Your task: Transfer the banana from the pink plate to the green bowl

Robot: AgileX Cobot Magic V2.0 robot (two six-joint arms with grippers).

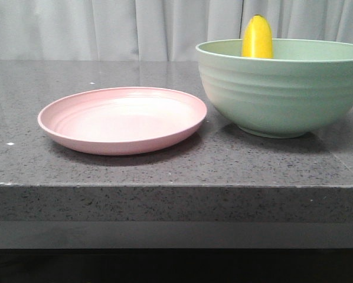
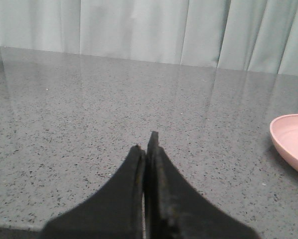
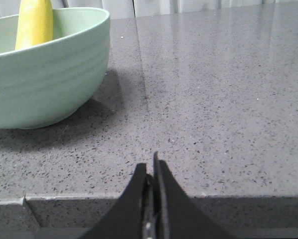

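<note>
Clerk: Front view, item one: banana [image 1: 257, 37], bright yellow, standing on end inside the green bowl [image 1: 283, 88], its rounded tip rising above the far rim. Long axis near upright, leaning on the bowl's wall by my judgement (the lower part is hidden by the bowl). Item two: pink plate [image 1: 123, 119], bare, just beside the bowl on the grey speckled counter [image 1: 176, 171].

Checker: And the arms?

Clerk: Neither shows in the front view. Left gripper [image 2: 145, 149]: black fingers pressed together, nothing between them, low over bare counter, the plate's rim at the edge of its view. Right gripper [image 3: 150, 172]: fingers likewise together and empty, near the counter's front edge.

Checker: Which sits nearer the fruit?

Clerk: The right one. Bowl and banana lie ahead of it and off to the robot's left, apart from the fingertips. I judge the transfer complete; any further move would only be a retreat.
</note>
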